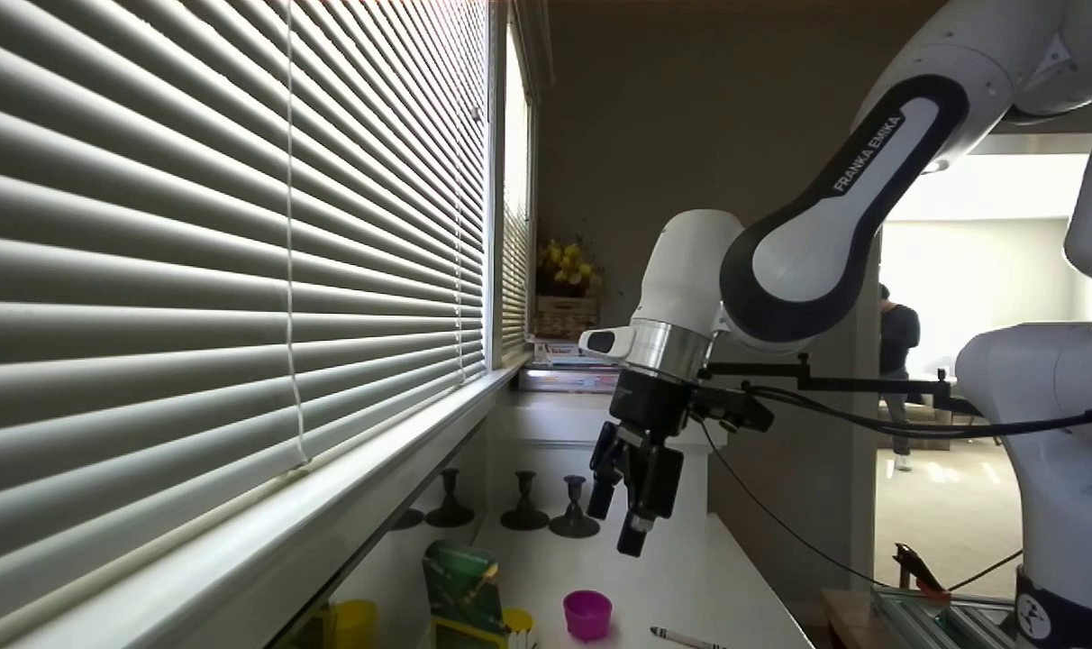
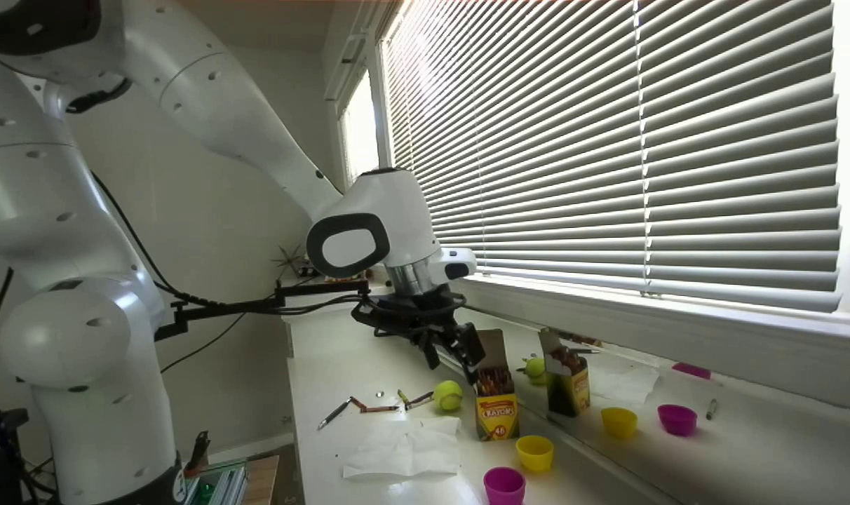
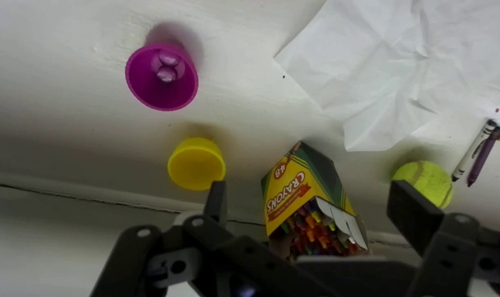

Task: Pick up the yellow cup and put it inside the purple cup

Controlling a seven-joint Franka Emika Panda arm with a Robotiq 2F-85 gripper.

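Yellow cup [image 3: 196, 165]: standing upright on the bench [image 3: 237, 99], mouth up, not yet picked. It sits near the purple cup [image 3: 159, 91], apart from it, with the crayon box [image 3: 291, 185] near on another side; no contact between the three is visible. The purple cup is upright, mouth up, and holds two small shiny round pieces [image 3: 166, 74], not identifiable.

Pincer [image 3: 310, 200]: fingers [image 3: 215, 202] well apart, nothing clamped. It hangs above the bench; in the wrist view the gap frames the crayon box rather than the yellow cup, which shows just beside one fingertip. An exterior view shows the fingers close to the box's raised flap [image 2: 494, 345]; contact there cannot be determined.

Step in hand, as judged: approach to the yellow cup, ahead of any grasp. Placing is not begun.

Next move, as judged: shift sideways off the crayon box until the yellow cup is centred between the fingers, then descend and close on its wall. Clearance from the box warrants attention, since a low sideways path could tip it. The tennis ball [image 3: 424, 181] lies beyond the crayon box and should not interfere. Subsequently, lift above the purple cup's rim, centre and lower; cups of similar width, and the pieces inside, may prevent full seating.
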